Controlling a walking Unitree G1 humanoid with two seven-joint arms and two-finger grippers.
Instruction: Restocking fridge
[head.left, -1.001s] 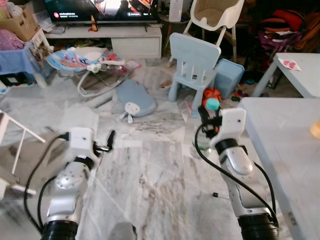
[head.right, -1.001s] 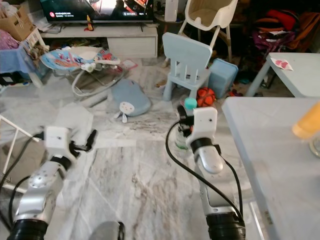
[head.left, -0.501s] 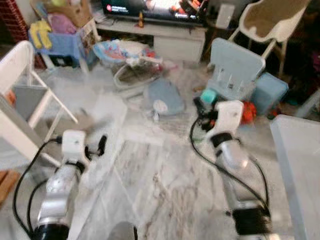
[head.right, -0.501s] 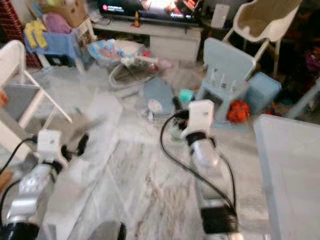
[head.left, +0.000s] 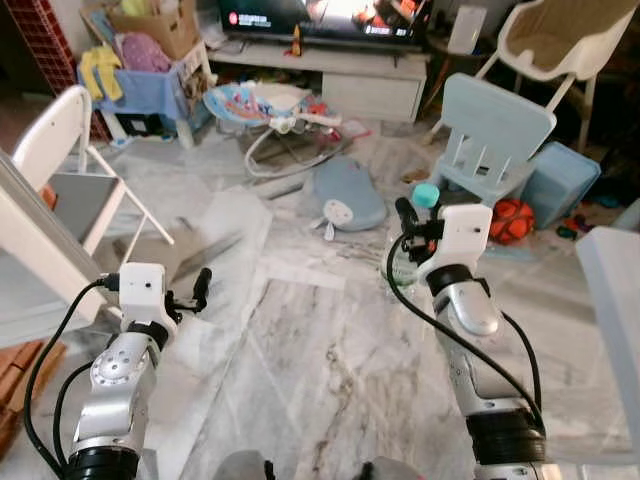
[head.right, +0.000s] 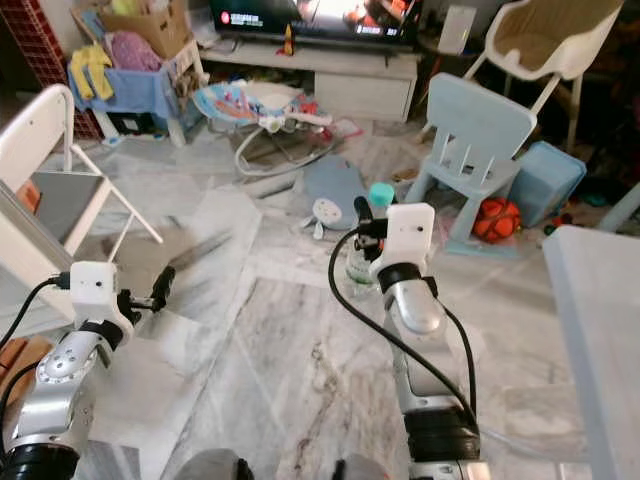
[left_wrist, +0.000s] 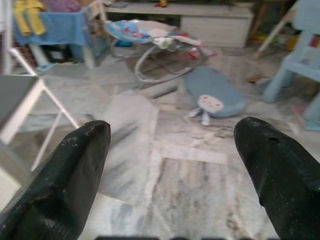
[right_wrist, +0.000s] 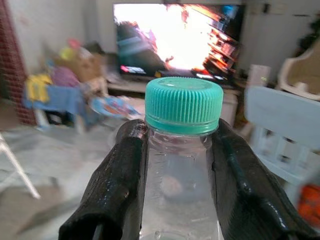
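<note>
While the robot stands on the grey-veined marble floor (head.left: 300, 380) of a cluttered living room, part of an open white fridge shows at the near left edge, so I judge the bottle is being carried toward it.

Far left, a white folding chair (head.left: 60, 170) stands open, and beyond it a blue cloth-covered stand (head.left: 135, 85) carries yellow and purple things. The left gripper (head.left: 200, 285) is held low over the near left floor, its two black fingers (left_wrist: 75, 175) spread wide with nothing between them. Farther off, toward the middle, a baby bouncer with a patterned seat (head.left: 265, 105) sits before a low white TV bench (head.left: 340, 75), and a flat blue-grey cushion with a white face (head.left: 348, 195) lies on the floor.

Right of centre, the right gripper (right_wrist: 181, 175) is raised at chest height and closed on a clear plastic bottle with a teal screw cap (right_wrist: 183, 165). The fingers clamp the bottle's shoulder just under the cap, one on each side, and the bottle stands upright. It looks like thin plastic: light, smooth, likely to slip and to buckle if squeezed hard. The stiff neck just under the cap is the soundest place to hold, and the grip already sits there.

Beyond it stand a pale blue plastic child's chair (head.left: 495, 135) and a white high chair (head.left: 555, 45). A grey table edge (head.left: 612, 300) runs along the near right.
</note>
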